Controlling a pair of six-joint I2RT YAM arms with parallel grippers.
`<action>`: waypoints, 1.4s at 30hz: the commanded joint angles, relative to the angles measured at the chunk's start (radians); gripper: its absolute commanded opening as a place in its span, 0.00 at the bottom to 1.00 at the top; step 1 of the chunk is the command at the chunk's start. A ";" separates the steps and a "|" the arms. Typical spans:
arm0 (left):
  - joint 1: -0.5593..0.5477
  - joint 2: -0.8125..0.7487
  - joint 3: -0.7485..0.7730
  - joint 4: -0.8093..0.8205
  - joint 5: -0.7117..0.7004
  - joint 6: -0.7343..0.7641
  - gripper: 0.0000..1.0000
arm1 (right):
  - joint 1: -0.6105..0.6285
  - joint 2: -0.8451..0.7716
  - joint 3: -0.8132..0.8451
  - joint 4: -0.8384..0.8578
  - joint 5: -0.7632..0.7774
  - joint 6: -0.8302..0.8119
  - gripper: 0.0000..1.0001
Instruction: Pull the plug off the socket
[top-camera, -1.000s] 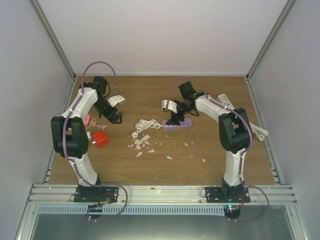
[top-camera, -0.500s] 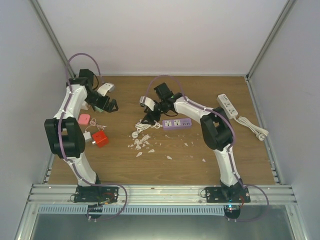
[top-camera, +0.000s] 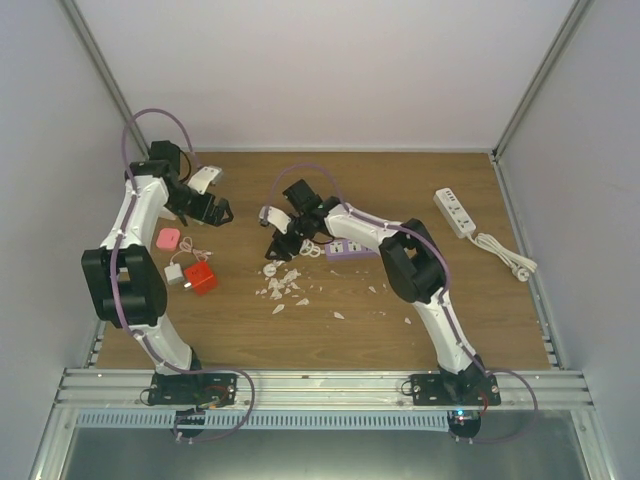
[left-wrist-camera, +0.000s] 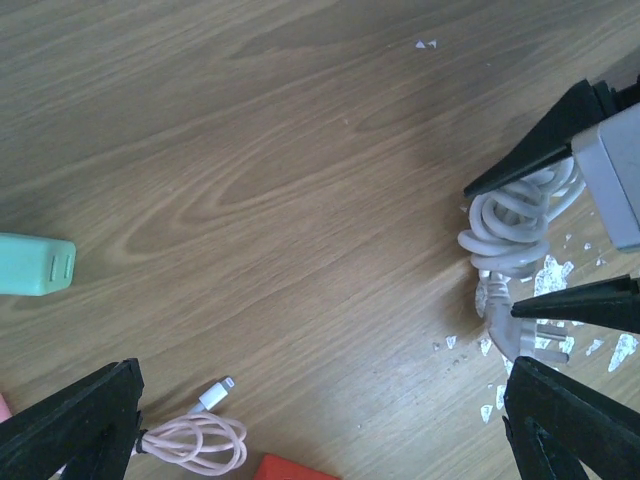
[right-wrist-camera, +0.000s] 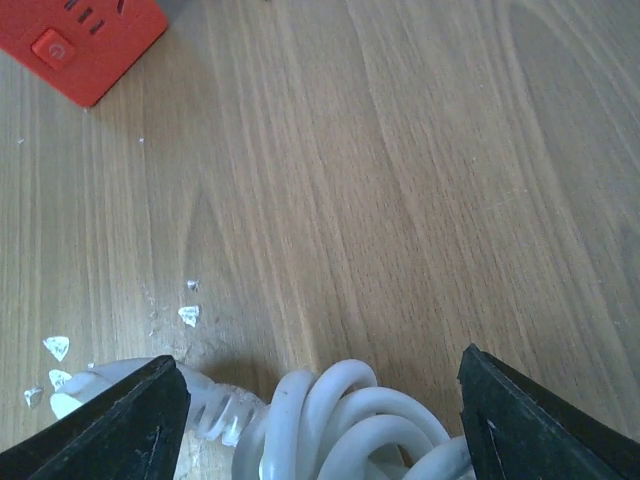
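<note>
The step in hand looks like the approach to the grasp. The right gripper (right-wrist-camera: 318, 360) hangs low over the coiled white cable (right-wrist-camera: 350, 415), jaws apart with the coil lying between its fingers (right-wrist-camera: 110, 425) and nothing pinched yet. The white plug (right-wrist-camera: 85, 385) sits at the gripper's left finger, partly tucked under it, with its ribbed strain relief running back into the coil.

From the left wrist camera the same plug (left-wrist-camera: 520, 335) lies flat on the table (left-wrist-camera: 250, 180) among small white chips (left-wrist-camera: 550, 275). It is a stubby pale moulding, and its two pins are plain to see. It does not appear seated in anything there.

The purple power strip (top-camera: 350, 252) lies behind the right gripper, under that arm's forearm. Whether another plug sits in one of its outlets cannot be told from overhead. A red socket cube (right-wrist-camera: 85, 40) lies ahead and to the left of the right gripper, well apart from it.

The left gripper (left-wrist-camera: 320, 375) hovers wide open and empty, with the coil off to its right.

Next, I judge, the right jaws need to settle on the plug body rather than the loose loops, since the cable would simply slide or uncoil under a pull.
</note>
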 joint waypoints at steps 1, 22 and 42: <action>0.007 -0.031 -0.017 0.034 0.017 -0.010 0.99 | 0.008 0.020 0.021 -0.108 0.012 -0.045 0.74; 0.006 -0.028 -0.026 0.061 0.074 -0.002 0.99 | -0.042 -0.381 -0.548 -0.297 0.107 -0.519 0.69; 0.004 -0.022 -0.015 0.063 0.066 0.059 0.99 | -0.237 -0.676 -0.885 -0.400 0.235 -0.630 0.80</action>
